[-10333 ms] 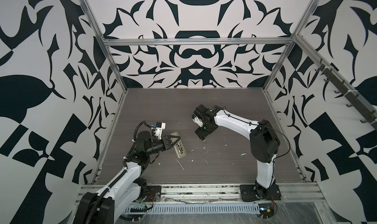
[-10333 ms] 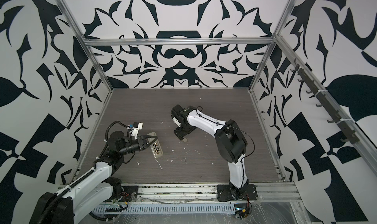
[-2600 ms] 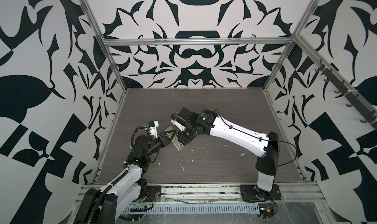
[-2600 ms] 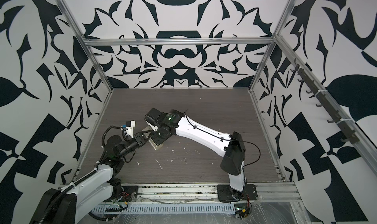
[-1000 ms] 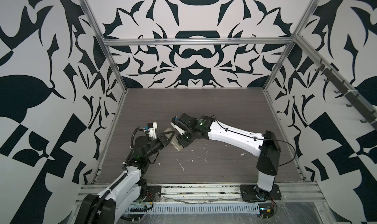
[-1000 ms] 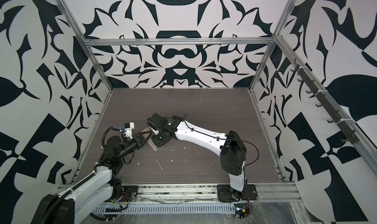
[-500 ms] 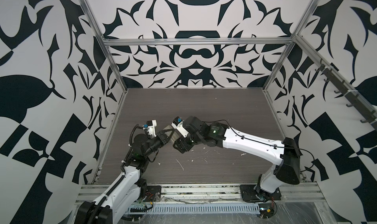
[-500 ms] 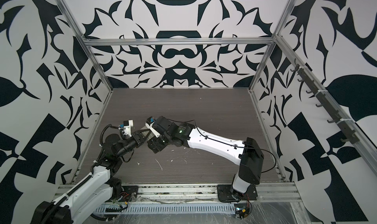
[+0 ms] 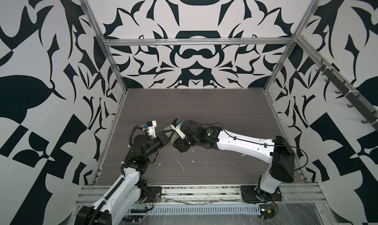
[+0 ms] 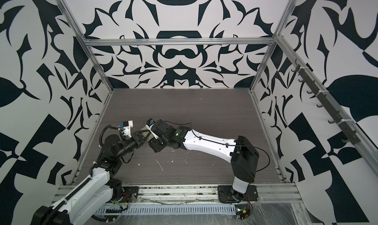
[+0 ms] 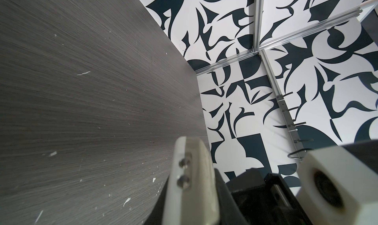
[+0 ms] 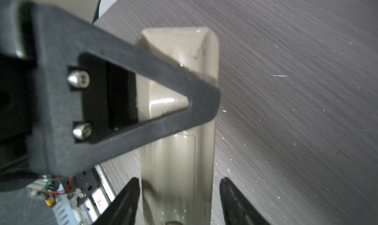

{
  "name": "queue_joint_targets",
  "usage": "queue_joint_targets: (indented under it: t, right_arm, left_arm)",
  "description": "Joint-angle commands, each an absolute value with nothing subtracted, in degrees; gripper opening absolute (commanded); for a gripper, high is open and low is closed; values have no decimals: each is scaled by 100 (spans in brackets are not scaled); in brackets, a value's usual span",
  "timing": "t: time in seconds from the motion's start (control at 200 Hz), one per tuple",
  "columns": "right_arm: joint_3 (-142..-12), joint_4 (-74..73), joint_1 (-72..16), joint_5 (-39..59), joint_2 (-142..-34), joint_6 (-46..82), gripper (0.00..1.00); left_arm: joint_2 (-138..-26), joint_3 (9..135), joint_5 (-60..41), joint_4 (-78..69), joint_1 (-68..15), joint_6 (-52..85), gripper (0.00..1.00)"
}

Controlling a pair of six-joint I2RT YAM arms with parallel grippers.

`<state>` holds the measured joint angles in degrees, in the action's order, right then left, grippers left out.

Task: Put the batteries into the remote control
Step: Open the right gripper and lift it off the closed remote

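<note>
Left gripper (image 9: pixel 166 136) clamped across the remote control (image 12: pixel 178 162), near the end away from the right gripper. Right gripper (image 12: pixel 179 180) jaws parted, astride the end nearest its wrist, not pinching. Remote looks light, stiff, glossy-backed, likely slippery; best taken by the long edges. Batteries not in sight.
</note>
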<state>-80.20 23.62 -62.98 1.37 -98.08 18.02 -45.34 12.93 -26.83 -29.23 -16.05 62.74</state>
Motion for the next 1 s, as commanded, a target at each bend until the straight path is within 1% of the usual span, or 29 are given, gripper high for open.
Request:
queue_joint_targets:
  t: [0.0, 0.14, 0.315, 0.47, 0.665, 0.79, 0.835, 0.9, 0.925, 0.945, 0.995]
  right_arm:
    - [-7995, 2153, -6296, 16, -9768, 1778, 61]
    - [-7987, 2172, -6306, 0, -9802, 1749, 61]
    - [-7972, 2210, -6300, -82, -9888, 1717, 69]
    - [-7958, 2198, -6297, -118, -9917, 1701, 69]
    - [-7924, 2091, -6297, -93, -9896, 1698, 52]
    - [-7896, 2083, -6300, -71, -9893, 1699, 39]
    - [-7892, 2065, -6300, -69, -9861, 1714, 32]
    - [-7859, 2012, -6301, -44, -9790, 1714, 24]
    - [-7834, 1975, -6297, -29, -9750, 1721, 23]
    - [-7809, 1950, -6301, -28, -9700, 1731, 21]
    - [-7742, 1903, -6294, -20, -9599, 1727, 18]
  left_arm:
    - [-4552, 1524, -2719, -3036, -1616, 6258, 0]
    - [-4566, 1509, -2711, -3043, -1612, 6275, 0]
    - [-4579, 1507, -2691, -3048, -1617, 6267, 0]
    - [-4647, 1490, -2696, -3125, -1615, 6293, 0]
    - [-4700, 1503, -2690, -3168, -1616, 6293, 0]
    - [-4754, 1549, -2694, -3177, -1616, 6293, 0]
    - [-4770, 1564, -2692, -3157, -1617, 6285, 0]
    - [-4775, 1585, -2692, -3105, -1617, 6267, 0]
    - [-4781, 1597, -2705, -3101, -1617, 6258, 5]
    - [-4781, 1599, -2731, -3102, -1613, 6241, 12]
    - [-4790, 1670, -2866, -3044, -1617, 6102, 31]
